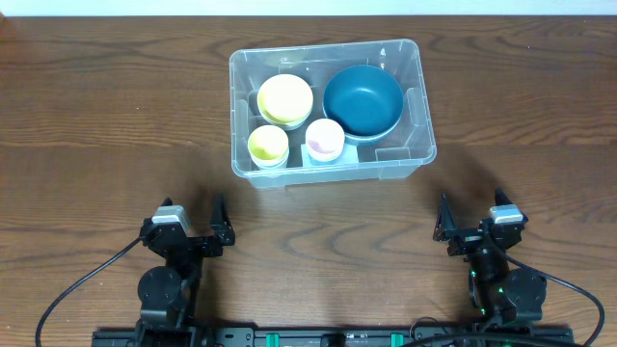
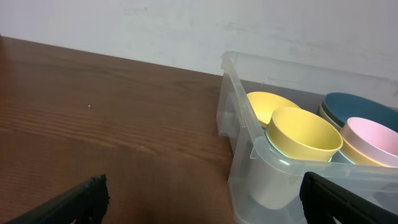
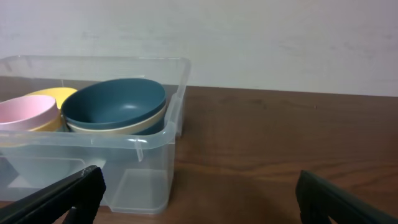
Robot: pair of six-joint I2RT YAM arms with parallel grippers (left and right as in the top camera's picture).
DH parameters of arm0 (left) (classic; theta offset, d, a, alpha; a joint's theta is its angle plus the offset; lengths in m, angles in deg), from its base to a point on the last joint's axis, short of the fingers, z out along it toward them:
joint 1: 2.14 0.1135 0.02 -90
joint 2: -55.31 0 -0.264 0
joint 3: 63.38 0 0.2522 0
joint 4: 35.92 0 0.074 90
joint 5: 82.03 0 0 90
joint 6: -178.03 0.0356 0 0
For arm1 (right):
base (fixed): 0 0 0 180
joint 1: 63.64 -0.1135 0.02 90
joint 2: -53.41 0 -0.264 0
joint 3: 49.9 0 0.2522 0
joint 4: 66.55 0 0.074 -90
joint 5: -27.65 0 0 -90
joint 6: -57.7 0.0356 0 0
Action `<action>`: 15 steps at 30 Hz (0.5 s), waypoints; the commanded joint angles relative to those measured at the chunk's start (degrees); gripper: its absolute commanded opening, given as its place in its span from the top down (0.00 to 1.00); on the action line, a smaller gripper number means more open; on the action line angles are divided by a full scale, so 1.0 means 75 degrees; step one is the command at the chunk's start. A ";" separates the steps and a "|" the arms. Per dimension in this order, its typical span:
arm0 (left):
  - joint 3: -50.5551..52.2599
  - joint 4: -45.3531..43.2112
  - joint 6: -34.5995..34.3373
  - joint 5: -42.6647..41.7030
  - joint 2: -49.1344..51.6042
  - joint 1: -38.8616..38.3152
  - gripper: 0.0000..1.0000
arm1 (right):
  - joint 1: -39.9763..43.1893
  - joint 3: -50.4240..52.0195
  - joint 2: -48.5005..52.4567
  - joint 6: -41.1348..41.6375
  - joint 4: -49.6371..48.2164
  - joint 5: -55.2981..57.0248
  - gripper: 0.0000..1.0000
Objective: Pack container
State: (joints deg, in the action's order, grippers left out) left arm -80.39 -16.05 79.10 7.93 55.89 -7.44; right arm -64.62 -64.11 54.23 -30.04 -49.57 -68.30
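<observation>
We're seeing both arms parked at the near edge of the table (image 1: 96, 125). The left gripper (image 1: 188, 224) is sitting with its jaws spread wide, holding nothing, and the right gripper (image 1: 472, 226) is doing the same. Further out, the container (image 1: 421, 116) is resting on the table, well apart from both. Inside, a small yellow cup (image 1: 268, 145) and a pink cup (image 1: 325, 138) are sitting along the near wall. Behind them, a bigger yellow bowl (image 1: 284, 98) and a dark teal bowl (image 1: 362, 99) are filling the far side.
</observation>
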 commanded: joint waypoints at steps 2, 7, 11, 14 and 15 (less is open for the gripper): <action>0.0189 0.0178 0.0096 -0.0085 -0.0038 0.0041 0.02 | 0.0044 0.0020 -0.0070 -0.0152 0.0070 0.0082 0.01; 0.0189 0.0178 0.0096 -0.0085 -0.0038 0.0041 0.02 | 0.0044 0.0017 -0.0070 -0.0289 0.0090 0.0137 0.01; 0.0189 0.0178 0.0096 -0.0085 -0.0038 0.0041 0.02 | 0.0044 0.0017 -0.0070 -0.0286 0.0090 0.0137 0.01; 0.0189 0.0178 0.0096 -0.0085 -0.0038 0.0041 0.02 | 0.0044 0.0017 -0.0070 -0.0289 0.0090 0.0143 0.01; 0.0189 0.0178 0.0096 -0.0085 -0.0038 0.0041 0.02 | 0.0044 0.0017 -0.0070 -0.0289 0.0090 0.0152 0.01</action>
State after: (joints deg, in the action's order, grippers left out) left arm -80.39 -16.07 79.10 7.93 55.89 -7.44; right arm -64.62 -64.11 54.23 -31.28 -49.24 -67.86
